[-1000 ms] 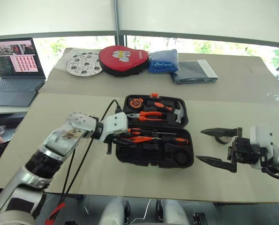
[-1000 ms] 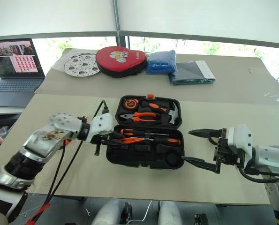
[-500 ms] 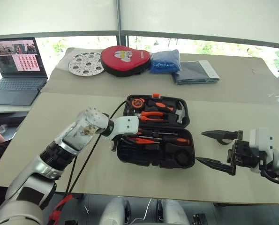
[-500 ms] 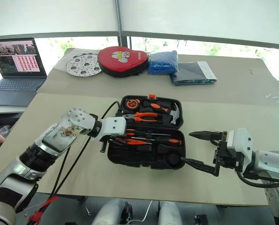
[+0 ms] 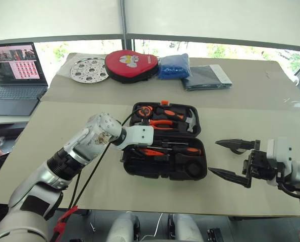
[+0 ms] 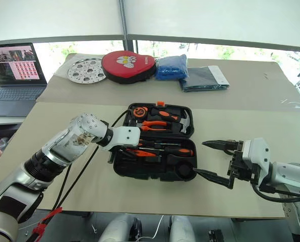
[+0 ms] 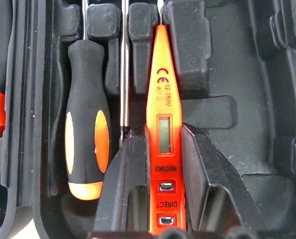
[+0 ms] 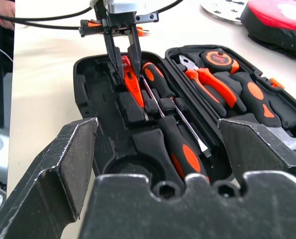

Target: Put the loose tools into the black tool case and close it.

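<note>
While our left gripper (image 7: 170, 164) holds the slim orange tester pen (image 7: 163, 129) pinched between its fingers over its moulded slot in the open black tool case (image 5: 165, 174) — beside a seated screwdriver (image 7: 86, 144) — we risk letting go with the pen askew, so it rides proud and blocks the lid. Our right gripper (image 5: 230, 160) waits wide open and empty, beside the case.
</note>
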Motion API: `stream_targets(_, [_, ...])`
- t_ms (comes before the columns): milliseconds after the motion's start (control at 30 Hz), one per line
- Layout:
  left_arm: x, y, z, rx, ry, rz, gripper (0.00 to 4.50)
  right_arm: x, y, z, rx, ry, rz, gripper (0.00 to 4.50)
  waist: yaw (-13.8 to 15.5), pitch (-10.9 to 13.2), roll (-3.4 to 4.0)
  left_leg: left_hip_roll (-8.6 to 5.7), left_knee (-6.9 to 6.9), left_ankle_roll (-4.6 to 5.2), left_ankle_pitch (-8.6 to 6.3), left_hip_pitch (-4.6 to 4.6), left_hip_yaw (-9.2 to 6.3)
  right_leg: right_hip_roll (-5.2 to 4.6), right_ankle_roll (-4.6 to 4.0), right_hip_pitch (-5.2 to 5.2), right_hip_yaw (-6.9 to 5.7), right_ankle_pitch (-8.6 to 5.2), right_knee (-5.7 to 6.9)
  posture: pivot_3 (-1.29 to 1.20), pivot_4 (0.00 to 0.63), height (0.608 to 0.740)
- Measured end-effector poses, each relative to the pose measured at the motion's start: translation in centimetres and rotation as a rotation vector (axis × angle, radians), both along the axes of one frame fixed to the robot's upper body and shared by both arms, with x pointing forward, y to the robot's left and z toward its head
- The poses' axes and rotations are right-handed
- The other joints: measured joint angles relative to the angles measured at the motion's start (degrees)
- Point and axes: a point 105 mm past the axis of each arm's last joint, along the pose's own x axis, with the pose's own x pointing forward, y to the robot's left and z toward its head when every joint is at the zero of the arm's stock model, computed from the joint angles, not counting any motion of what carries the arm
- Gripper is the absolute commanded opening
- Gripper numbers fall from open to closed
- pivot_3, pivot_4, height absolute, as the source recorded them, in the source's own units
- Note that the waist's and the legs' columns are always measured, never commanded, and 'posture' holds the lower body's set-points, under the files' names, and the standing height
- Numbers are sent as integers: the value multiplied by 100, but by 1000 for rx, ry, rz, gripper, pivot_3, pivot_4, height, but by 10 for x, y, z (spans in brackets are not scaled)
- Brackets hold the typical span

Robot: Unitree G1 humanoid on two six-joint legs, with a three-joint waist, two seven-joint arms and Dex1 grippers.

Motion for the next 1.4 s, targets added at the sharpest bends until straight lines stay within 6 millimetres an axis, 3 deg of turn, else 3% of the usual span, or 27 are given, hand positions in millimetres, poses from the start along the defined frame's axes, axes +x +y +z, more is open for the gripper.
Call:
stream_targets(200, [-10,-16,-1,-146,115,-12,3223,1,3,1,35,-18,8,4500,33,0,-1,1,36,14,-8,-37,-3,-2,7,-17,-4,3,0,0,150,740])
stream_targets(433, [-10,-16,19,-265,128,-19,3223,5,-3,-2,51,-4,-3,4500,14,1,-1,0,54,23,-13,-42,-4,-5,17,-15,-3,9,3,0,150,740])
stream_targets(533, [-5,-14,31,-341,82,-30,2482,5,-2,-3,62,-4,-3,4500,7,1,-1,0,55,22,-13,-41,-3,-5,17,-15,-2,9,5,0,150,740])
stream_targets(600, [-3,-14,37,-431,64,-50,1739,5,-1,-3,72,-4,-4,4500,4,0,1,-1,55,22,-13,-37,-2,-6,17,-11,-1,10,4,0,150,740])
stream_targets(667, [-2,-9,27,-523,77,-51,900,6,2,-5,89,-3,-2,4500,-1,0,1,0,55,22,-13,-36,-2,-7,17,-12,-2,10,6,0,150,740])
stream_targets(767, [3,0,6,-511,41,-36,48,6,3,-5,99,-13,-4,4500,-6,0,0,-2,56,20,-12,-36,-1,-7,15,-13,-3,11,8,0,150,740])
stream_targets(1100, [8,-3,-14,-479,26,9,48,8,5,-3,94,-33,2,4500,14,0,1,-3,62,30,-18,-37,2,-10,23,-6,-4,16,4,0,150,740])
stream_targets(1400, [-3,-2,-20,-463,61,19,48,9,6,-2,96,-35,1,4500,-8,-3,5,-1,62,31,-19,-21,2,-11,23,6,-1,17,7,0,150,740])
